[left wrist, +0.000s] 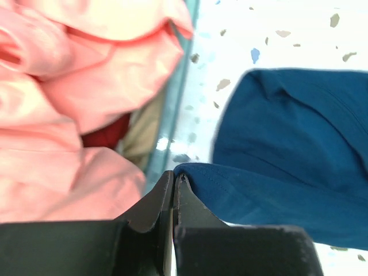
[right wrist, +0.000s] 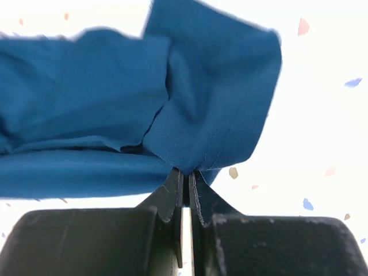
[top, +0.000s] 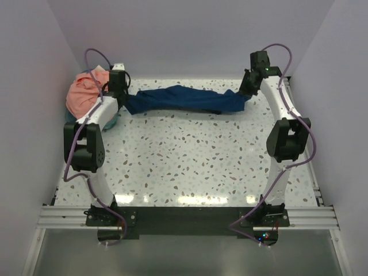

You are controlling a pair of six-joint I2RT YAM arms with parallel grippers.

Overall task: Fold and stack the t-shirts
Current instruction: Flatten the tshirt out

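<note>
The navy shirt is stretched like a rope between both arms. It starts just right of the basket and runs away from it to the right, so its long axis lies left to right. The left gripper is pinched tight on a stitched edge at the basket end. The right gripper is clamped on a bunched fold at the end farthest from the basket. Each arm has one end, so neither is nearer. The cloth lies ahead of both sets of fingers, twisted and gathered rather than flat, so spreading it looks like the job in hand.

The pink shirt sits heaped in the basket.

Several things are hard to call:
- Whether each grip is on a sleeve or the hem.
- No print shows.
- Whether the middle touches the table.
- Something red and tan lies under the pink shirt, and I can't identify it.
</note>
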